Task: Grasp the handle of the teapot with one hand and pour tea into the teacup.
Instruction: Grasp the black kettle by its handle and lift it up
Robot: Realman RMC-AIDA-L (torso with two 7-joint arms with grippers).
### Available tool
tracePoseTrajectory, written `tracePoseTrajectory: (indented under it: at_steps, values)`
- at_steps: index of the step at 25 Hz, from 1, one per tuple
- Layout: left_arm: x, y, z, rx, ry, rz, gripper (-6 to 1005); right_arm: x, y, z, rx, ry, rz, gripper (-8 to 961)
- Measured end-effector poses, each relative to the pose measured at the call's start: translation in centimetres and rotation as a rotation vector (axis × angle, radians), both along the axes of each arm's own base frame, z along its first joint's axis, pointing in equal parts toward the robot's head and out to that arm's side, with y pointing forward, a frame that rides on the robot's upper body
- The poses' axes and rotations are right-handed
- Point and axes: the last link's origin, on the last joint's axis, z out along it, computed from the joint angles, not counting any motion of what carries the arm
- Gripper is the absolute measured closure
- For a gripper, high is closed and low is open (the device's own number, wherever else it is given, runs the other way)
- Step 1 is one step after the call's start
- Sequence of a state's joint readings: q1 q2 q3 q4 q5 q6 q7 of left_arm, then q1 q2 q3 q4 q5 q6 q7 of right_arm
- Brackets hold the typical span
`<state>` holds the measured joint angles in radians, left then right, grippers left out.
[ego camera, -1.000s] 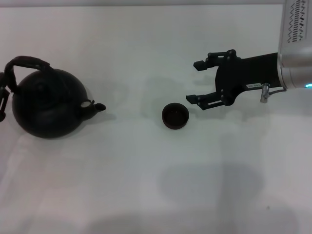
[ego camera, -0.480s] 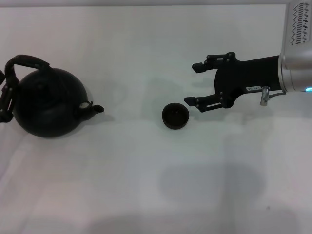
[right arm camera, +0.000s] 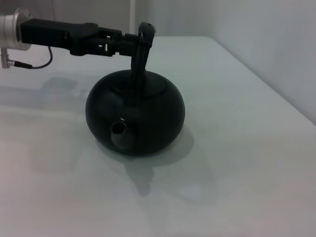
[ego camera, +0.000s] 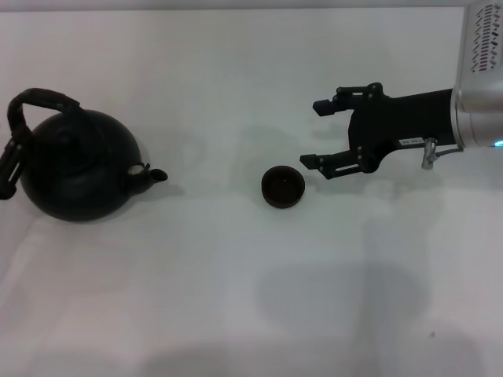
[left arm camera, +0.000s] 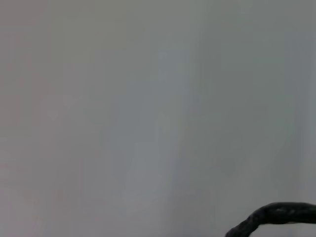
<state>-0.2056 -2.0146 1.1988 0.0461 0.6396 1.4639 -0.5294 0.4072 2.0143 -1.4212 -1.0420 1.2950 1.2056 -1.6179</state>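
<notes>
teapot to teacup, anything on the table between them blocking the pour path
Nothing visible does. The table is bare between the teapot spout and the teacup. The open right hand hovers just beyond the teacup, on its far side from the teapot.

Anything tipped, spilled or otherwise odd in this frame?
Nothing stands out. The teapot sits upright with its lid on, the teacup stands upright apart from it, and the table shows no spill. The right pincer hovers open beside the teacup.
</notes>
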Motion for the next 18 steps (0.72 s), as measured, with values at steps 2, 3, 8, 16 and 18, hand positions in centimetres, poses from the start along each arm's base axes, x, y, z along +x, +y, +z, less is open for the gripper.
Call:
tracePoseTrajectory:
  at_steps: [2,3,8,16,18]
  values:
    - [-0.2,0.3,0.2,-0.013,-0.008,0.009,511,0.1,0.0,0.0,-0.001,-0.001,-0.004,87]
    - [-0.2,0.3,0.2,-0.013,-0.008,0.009,502,0.1,0.0,0.0,-0.001,-0.001,-0.004,87]
    - [-0.4,1.4,0.7,-0.050,-0.014,0.019,499,0.2,0.0,0.0,-0.001,-0.001,-0.004,87]
    - [-0.2,2.3,0.5,-0.104,0.004,0.012,512,0.2,-0.1,-0.2,-0.005,0.002,-0.006,87]
    - [-0.2,2.4,0.5,-0.105,0.004,0.013,515,0.3,-0.1,-0.2,-0.007,0.002,-0.010,87]
